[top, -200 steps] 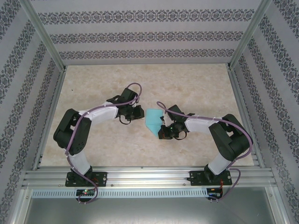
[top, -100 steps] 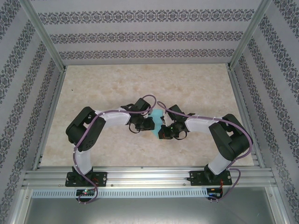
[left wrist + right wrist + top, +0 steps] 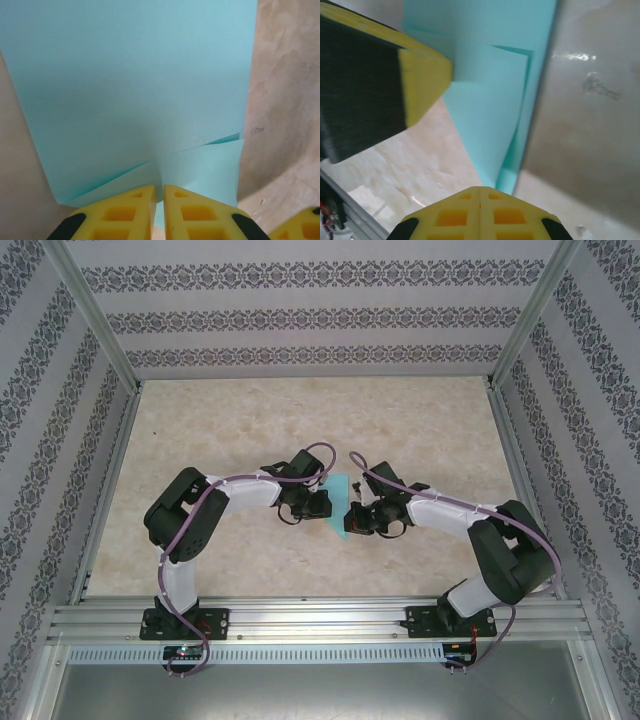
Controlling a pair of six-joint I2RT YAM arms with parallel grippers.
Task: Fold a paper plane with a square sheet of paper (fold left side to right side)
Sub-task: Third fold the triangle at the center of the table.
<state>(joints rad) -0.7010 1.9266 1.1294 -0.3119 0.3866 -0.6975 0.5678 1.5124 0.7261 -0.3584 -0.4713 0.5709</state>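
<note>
- One turquoise paper sheet [image 3: 340,498], thin, partly folded into layered flaps with one pointed end. It lies flat between the two hands, under both sets of fingertips.
- The left hand [image 3: 158,189], yellow fingers on a black body, is closed to a thin slit. Its tips are set down on the sheet's edge nearest it, where two flaps meet. No paper appears pinched. Likely purpose: pinning the layers so they neither spring up nor slide.
- The right hand [image 3: 480,190], same build, is fully closed with its fingers pressed together, tips at the sheet's pointed end. The point is not nipped between them; whether it is pressed beneath them or the hand is raised clear of it cannot be told. Likely purpose: either anchoring that end or moving to its next place on the sheet.
- A yellow finger [image 3: 422,85] of the left hand, seen from the right wrist, sits ahead and to the left of the right hand, resting on the top flap.
- One beige marbled table [image 3: 400,420] carries the sheet. It looks smooth, so unpinned paper would probably slip.
- Task standing, as judged: folds begun, plane unfinished.
</note>
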